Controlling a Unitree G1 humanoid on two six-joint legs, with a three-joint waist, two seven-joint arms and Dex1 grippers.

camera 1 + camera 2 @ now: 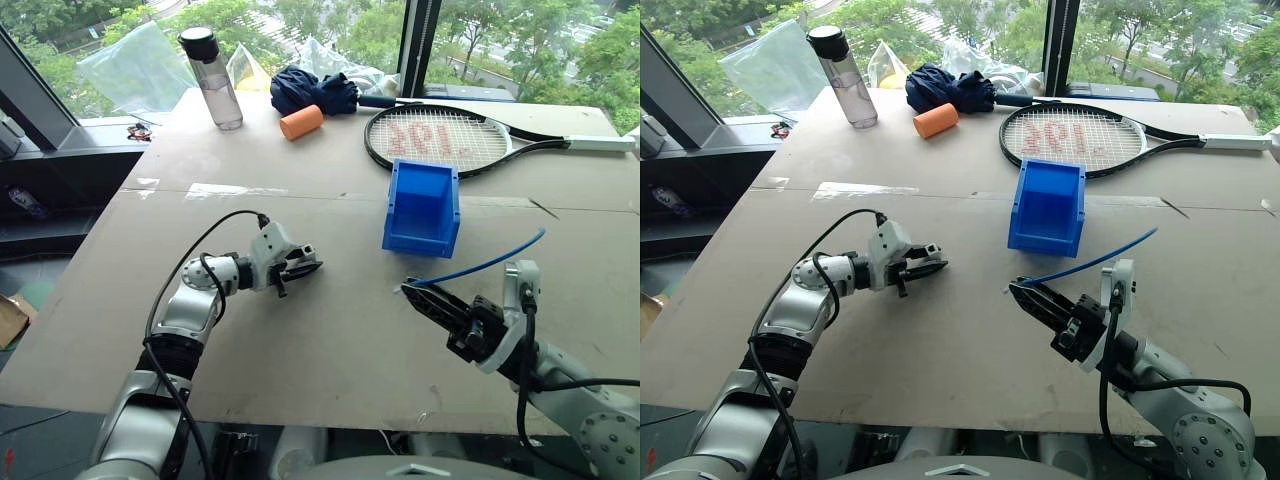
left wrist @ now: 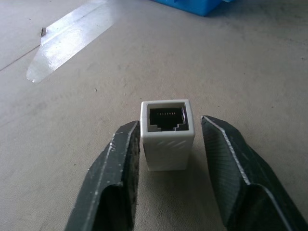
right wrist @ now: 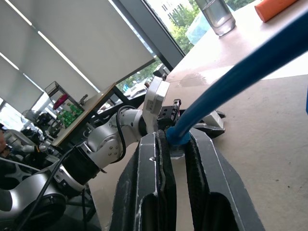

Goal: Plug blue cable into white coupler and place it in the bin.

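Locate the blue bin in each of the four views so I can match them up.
Left eye view: the bin stands right of centre on the table, just before the racket.
Right eye view: same spot, bin right of centre.
Left wrist view: a blue sliver at the picture's edge, beyond the white coupler.
Right wrist view: I cannot pick it out.
Shared landmark: the orange cylinder.

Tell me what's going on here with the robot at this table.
The right gripper is shut on the blue cable, holding it just above the table. The left gripper has its fingers on either side of the white coupler, which sits on the table with its socket facing the gripper; a small gap shows on one side. The bin waits behind them. Nothing is plugged in yet.
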